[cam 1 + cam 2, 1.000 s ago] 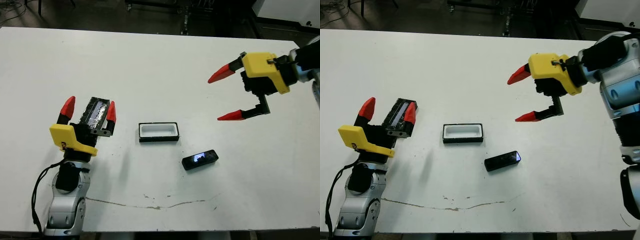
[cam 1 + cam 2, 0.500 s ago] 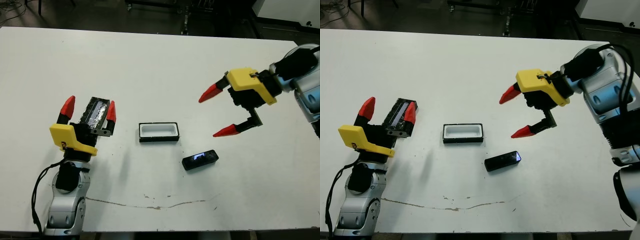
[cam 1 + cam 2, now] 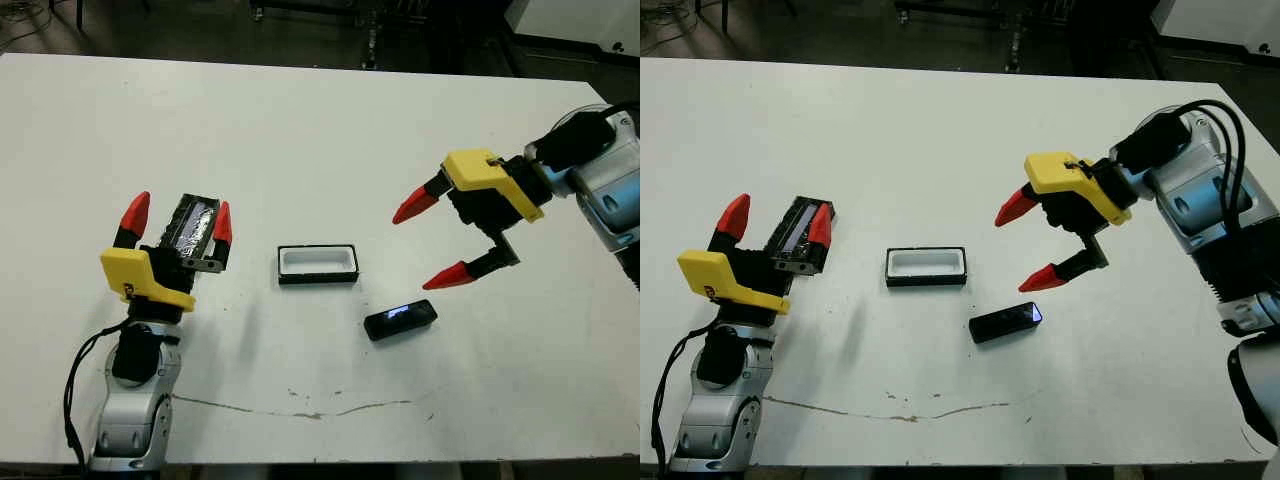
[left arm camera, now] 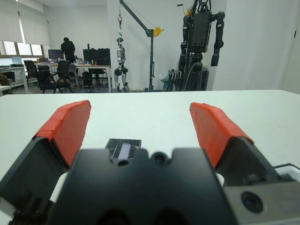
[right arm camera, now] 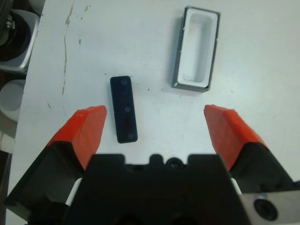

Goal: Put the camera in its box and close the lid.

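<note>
My right hand (image 3: 437, 240) has swung in and down over the last second, fingers spread wide, now just above the glossy, round-ended camera (image 3: 400, 320) lying on the white bench (image 3: 320, 130), so pickup looks close. The white-lined box (image 3: 317, 264) sits near, empty. My left hand (image 3: 178, 222) waits, wide, by the shiny-panelled lid (image 3: 194, 223).

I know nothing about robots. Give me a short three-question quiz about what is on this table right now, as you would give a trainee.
1. True or false: the small glossy black oblong camera already lies inside the black tray-shaped box with white lining.
2. Which hand is nearer the flat black lid with the shiny panel? A) left hand B) right hand
3. Fill in: the right hand's fingers are ____ (open/shut).

Key: 1 false, it lies on the white table beside the box. 2 A. 3 open.
</note>
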You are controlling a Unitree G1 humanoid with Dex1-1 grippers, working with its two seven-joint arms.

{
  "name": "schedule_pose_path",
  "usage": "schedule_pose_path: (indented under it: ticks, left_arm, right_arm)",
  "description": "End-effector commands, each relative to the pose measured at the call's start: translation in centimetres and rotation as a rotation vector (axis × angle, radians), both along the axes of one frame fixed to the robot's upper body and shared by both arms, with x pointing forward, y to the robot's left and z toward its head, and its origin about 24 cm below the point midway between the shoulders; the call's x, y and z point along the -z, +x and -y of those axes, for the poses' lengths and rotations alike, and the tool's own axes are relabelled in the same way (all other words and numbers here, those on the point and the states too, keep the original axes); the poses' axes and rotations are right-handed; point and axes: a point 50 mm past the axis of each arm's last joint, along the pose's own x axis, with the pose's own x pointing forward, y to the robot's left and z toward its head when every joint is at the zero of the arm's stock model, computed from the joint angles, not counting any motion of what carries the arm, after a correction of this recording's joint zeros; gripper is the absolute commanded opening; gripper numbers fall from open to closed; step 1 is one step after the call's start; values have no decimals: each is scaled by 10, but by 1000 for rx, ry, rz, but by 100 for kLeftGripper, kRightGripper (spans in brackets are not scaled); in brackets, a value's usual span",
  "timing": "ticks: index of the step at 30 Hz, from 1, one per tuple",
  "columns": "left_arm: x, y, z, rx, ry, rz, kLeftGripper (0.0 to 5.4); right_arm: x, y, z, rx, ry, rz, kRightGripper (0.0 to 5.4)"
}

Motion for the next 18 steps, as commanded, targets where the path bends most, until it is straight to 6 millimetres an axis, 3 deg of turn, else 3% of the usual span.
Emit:
schedule_pose_path:
  ticks: [1,18]
  left_arm:
    - [2,-1,0,-9,3,-10,539]
    - [3,-1,0,-8,1,-14,539]
  right_arm:
    - [-2,-1,2,-7,-15,-2,540]
    - [12,-9,1,-76,-30,13,540]
